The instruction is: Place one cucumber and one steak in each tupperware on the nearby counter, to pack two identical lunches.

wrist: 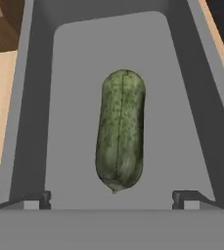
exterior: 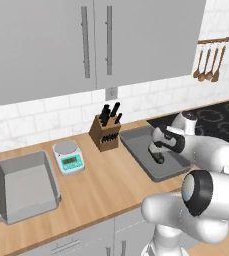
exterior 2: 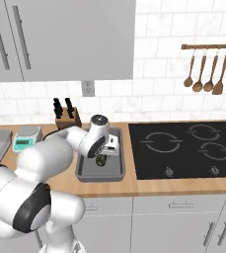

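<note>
Standing empty at the left end of the counter (exterior: 101, 185), the first tupperware (exterior: 26, 187) has neither cucumber nor steak in it. Right of it come a scale (exterior: 68, 156) and a knife block (exterior: 105, 132), then the second tupperware (exterior: 138, 145), just beside the stove (exterior: 211, 117). A cucumber (wrist: 121, 141) lies flat on that box's floor, lengthwise and roughly central, clear of the walls. The gripper (wrist: 111, 197) hangs directly over it with its fingertips (wrist: 35, 199) spread wide on either side, touching nothing; the cucumber is loose, not held.

The step in hand looks like the drop of the first cucumber into the right-hand box, just finished. No steak and no second cucumber is in sight, so most of the packing seems left. Next the arm should rise straight up, clear of the box walls, and then go and fetch another item.
</note>
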Robot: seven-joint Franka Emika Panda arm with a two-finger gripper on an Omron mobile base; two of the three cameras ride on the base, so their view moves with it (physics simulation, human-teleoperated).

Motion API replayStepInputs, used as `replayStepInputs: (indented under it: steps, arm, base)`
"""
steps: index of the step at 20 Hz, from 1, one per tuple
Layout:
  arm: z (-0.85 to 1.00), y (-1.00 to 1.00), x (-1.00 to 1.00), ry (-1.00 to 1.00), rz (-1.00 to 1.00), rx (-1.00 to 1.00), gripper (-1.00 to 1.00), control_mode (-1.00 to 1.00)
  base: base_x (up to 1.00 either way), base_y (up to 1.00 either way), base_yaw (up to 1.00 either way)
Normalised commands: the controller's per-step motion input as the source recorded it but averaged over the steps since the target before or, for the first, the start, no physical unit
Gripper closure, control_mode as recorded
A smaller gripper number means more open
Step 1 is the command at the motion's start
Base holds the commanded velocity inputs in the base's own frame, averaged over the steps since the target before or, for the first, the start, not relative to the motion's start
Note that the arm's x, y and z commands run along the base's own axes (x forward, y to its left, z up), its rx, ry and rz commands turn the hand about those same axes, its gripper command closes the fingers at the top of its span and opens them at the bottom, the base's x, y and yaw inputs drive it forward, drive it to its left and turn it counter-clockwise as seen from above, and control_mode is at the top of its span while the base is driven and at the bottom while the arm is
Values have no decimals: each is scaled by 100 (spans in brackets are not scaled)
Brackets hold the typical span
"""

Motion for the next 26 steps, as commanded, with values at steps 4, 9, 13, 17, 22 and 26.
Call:
replayStepInputs:
  steps: [4, 9, 13, 17, 22, 26]
  arm:
    - [100, 14, -47, -24, -1, 0, -100, -100]
    - [90, 27, -82, -8, -2, 0, -100, -100]
    - [68, 17, -91, 0, -6, 0, -100, -100]
    - [27, 9, -84, -3, -8, 0, -100, -100]
    - [16, 24, -55, -2, -6, 0, -100, -100]
    - [0, 13, -4, 0, 0, -1, -100, -100]
  base:
    - [0, 0, 0]
    - [0, 0, 0]
    - [0, 0, 0]
    - [0, 0, 0]
    - [0, 0, 0]
    - [0, 0, 0]
